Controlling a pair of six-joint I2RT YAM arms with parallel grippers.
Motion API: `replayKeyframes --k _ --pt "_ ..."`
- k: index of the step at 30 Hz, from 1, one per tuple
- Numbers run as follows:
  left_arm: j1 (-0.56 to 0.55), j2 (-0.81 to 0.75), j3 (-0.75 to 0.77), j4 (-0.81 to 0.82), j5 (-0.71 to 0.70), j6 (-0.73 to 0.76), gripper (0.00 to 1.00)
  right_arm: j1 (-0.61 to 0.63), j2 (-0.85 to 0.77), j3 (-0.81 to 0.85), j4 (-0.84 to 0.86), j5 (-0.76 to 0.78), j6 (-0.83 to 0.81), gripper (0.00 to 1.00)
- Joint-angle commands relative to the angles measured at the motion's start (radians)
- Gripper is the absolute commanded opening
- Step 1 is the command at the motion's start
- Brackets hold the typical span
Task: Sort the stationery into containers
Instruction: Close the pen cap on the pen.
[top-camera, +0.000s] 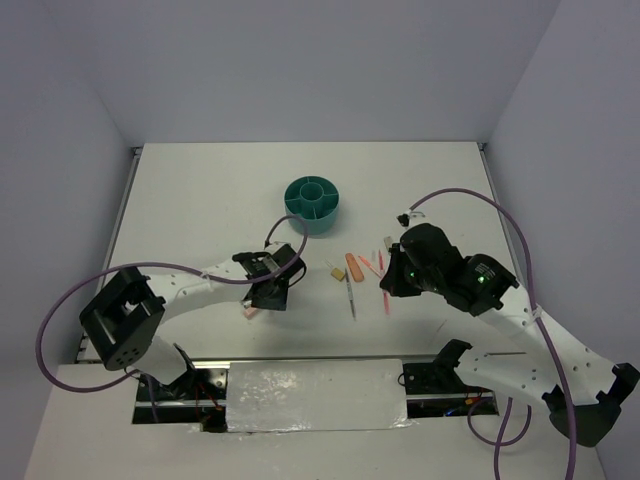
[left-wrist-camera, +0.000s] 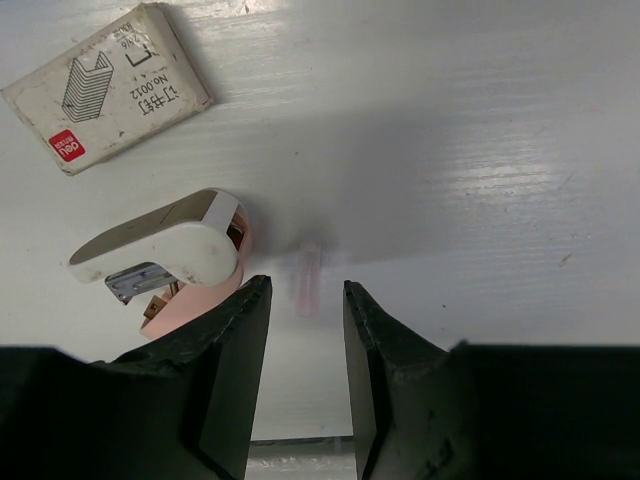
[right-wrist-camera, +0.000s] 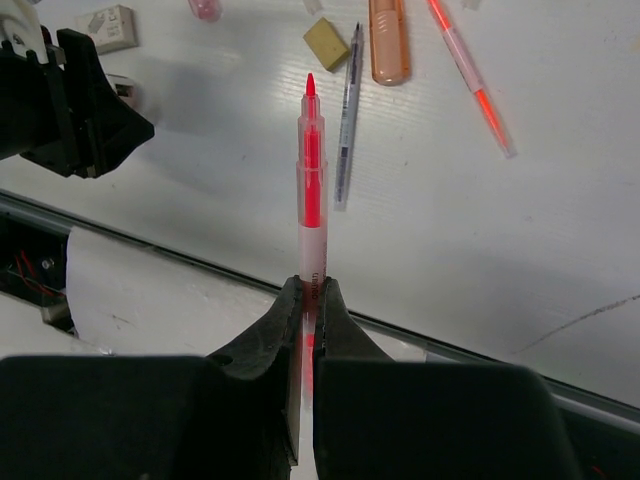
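Pink translucent pen (right-wrist-camera: 311, 180), red core, pinched in right gripper (right-wrist-camera: 309, 290) toward near edge of counter (top-camera: 200, 200). Left gripper (left-wrist-camera: 305, 300) half-open over blurred pale-pink piece (left-wrist-camera: 306, 275) beside pink-white stapler (left-wrist-camera: 170, 250). Teal divided tub (top-camera: 312, 203) toward far edge.

Table (left-wrist-camera: 480, 150) gleams glossy; pen (right-wrist-camera: 311, 200) is translucent plastic, box (left-wrist-camera: 105, 85) matt cardboard.

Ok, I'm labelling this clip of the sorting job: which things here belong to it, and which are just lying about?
Belongs to the job: teal divided tub; red pen, clamped in the right gripper; pink-white stapler; staple box; tan binder clip; orange capsule; grey pen; pink pen.
Just lying about: purple cables; white sheet at the table's near edge.
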Motion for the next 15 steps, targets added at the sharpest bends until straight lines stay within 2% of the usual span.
replayKeyframes --k 1,11,15 --pt "-0.002 0.030 -0.021 0.030 -0.017 0.005 0.47 0.000 0.006 0.022 0.047 -0.005 -0.006 0.00" --pt "-0.002 0.086 -0.039 0.078 0.006 0.016 0.44 -0.003 0.038 0.060 0.042 -0.013 -0.010 0.00" --pt "-0.002 0.099 -0.033 0.075 0.015 0.016 0.26 -0.002 0.044 0.074 0.039 -0.013 -0.009 0.00"
